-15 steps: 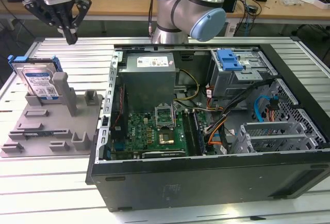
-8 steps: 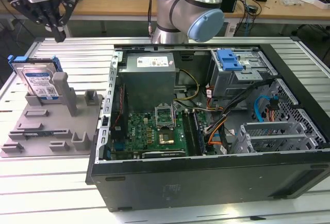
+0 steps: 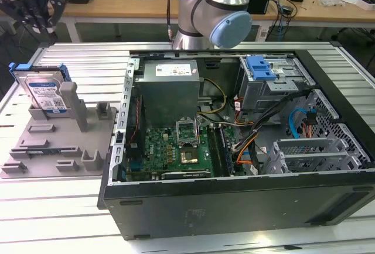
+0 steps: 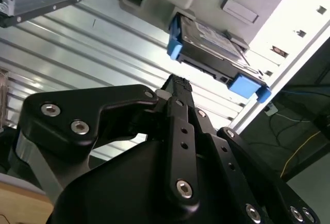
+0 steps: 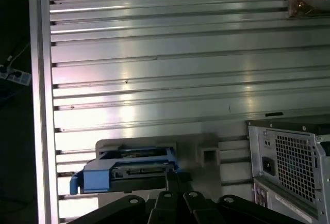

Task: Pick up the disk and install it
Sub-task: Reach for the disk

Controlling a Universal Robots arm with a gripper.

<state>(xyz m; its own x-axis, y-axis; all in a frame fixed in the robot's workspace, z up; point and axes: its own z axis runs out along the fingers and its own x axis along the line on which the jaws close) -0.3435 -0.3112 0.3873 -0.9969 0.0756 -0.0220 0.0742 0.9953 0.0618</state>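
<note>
While the disk (image 3: 44, 93) stands in a grey holder (image 3: 47, 155), closed empty jaws hover nearby.

Blue-framed disk (image 5: 126, 173) in grey holder (image 5: 207, 154), near gripper (image 5: 176, 178)

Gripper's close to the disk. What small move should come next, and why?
Probably ease the gripper down toward the disk's top edge: the disk stands upright in the grey holder, and the gripper hangs above it, not touching it.
</note>
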